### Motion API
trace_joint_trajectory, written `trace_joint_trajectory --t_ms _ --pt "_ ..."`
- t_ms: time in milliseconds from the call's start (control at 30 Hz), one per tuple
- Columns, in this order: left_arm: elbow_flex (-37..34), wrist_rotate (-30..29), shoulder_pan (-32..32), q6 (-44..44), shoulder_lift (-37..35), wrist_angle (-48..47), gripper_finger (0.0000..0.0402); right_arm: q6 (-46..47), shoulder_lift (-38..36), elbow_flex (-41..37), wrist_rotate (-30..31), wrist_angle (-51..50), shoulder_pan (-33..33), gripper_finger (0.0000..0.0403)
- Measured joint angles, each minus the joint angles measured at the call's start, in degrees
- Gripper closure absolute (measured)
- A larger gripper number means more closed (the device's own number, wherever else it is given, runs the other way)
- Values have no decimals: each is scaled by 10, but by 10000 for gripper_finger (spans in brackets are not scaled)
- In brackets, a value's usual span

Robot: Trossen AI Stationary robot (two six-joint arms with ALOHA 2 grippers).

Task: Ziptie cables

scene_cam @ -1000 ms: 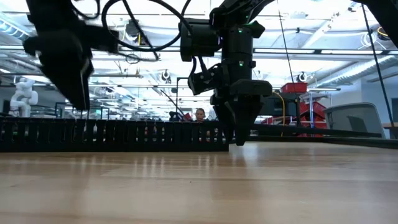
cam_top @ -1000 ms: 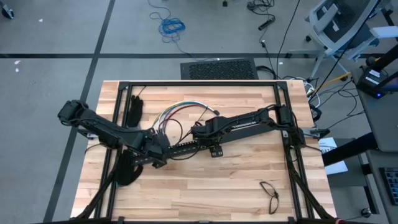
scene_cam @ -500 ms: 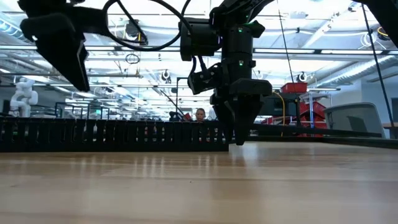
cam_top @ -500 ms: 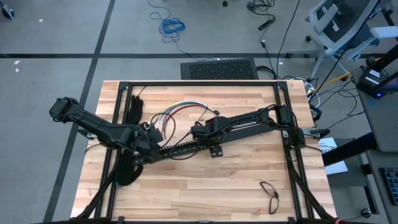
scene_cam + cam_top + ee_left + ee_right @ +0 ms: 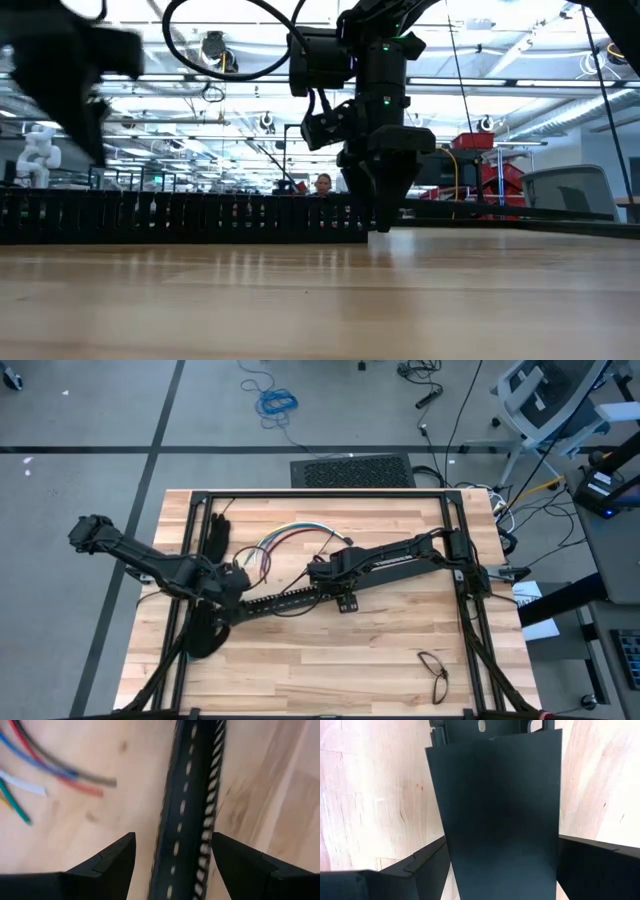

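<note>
My right gripper (image 5: 318, 572) clamps the slotted bar (image 5: 285, 600). My left gripper (image 5: 172, 851) hangs open above it, w/ cables (image 5: 290, 536) nearby.

Bright overhead light; left wrist view motion-blurred.

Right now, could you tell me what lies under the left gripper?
Under the open left gripper lies the long black slotted bar on the wooden table. The cables' ends rest beside it. The bar's underside is hidden.

Robotics lab/workshop: open industrial ceiling (image 5: 200, 70), concrete floor (image 5: 90, 420) with loose cables, office chair (image 5: 545, 400), humanoid robot figure (image 5: 35, 150).
</note>
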Motion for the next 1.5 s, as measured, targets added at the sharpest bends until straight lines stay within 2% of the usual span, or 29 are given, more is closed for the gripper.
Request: trace_joint_trajectory --t_ms 167,300,533,633,867,1300,1367,1500 --pt "-48 32 0 -17 -8 -5 146 0 0 0 0 3 0 108" --pt "-68 6 0 -16 0 2 146 0 0 0 0 3 0 108" --pt "-104 -6 0 -13 17 30 146 18 0 0 0 0 0 108" --pt "-119 -12 0 14 25 46 146 32 0 0 0 2 0 108" --pt "-124 -36 11 69 46 46 146 58 0 0 0 2 -2 108" --pt "-124 -102 71 108 52 84 146 124 0 0 0 4 -8 108" --pt "-124 -127 81 123 51 99 146 138 0 0 -1 5 -8 108" --pt "-124 -126 105 180 51 123 146 160 0 0 -2 5 -8 108"
